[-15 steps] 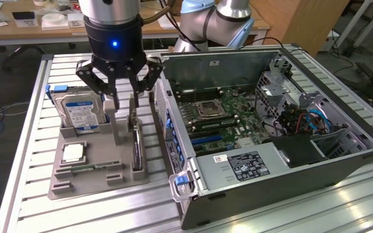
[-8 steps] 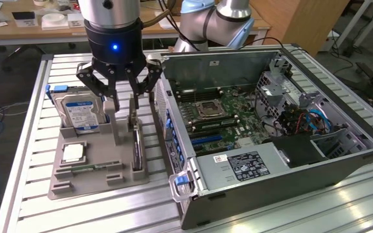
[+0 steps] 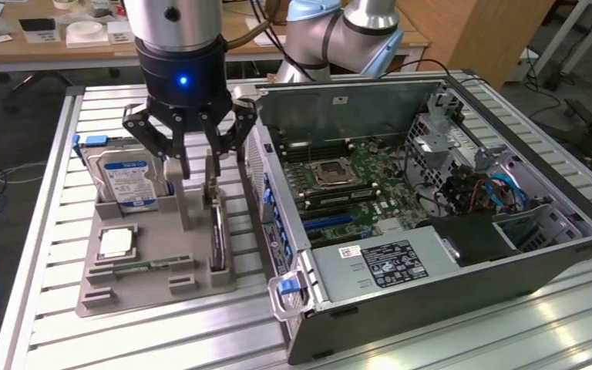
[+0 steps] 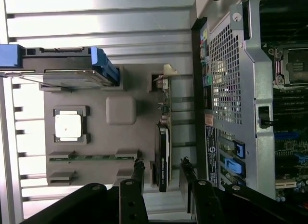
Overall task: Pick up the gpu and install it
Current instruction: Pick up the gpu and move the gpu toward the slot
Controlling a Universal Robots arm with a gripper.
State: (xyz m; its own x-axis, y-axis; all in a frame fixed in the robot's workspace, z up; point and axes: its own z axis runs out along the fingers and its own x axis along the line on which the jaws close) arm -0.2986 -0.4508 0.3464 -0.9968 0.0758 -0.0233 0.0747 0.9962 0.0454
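Your hand (image 3: 195,169) hangs part-open and grips nothing, its fingers straddling the gpu (image 3: 216,235). The gpu stands on edge in the grey tray (image 3: 121,289), at nine o'clock from the open case (image 3: 543,254).

Gpu (image 3: 218,231) base hidden (inside holder (image 3: 132,291) slot).

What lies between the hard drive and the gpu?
A grey upright post stands between the hard drive and the gpu; both views show it.
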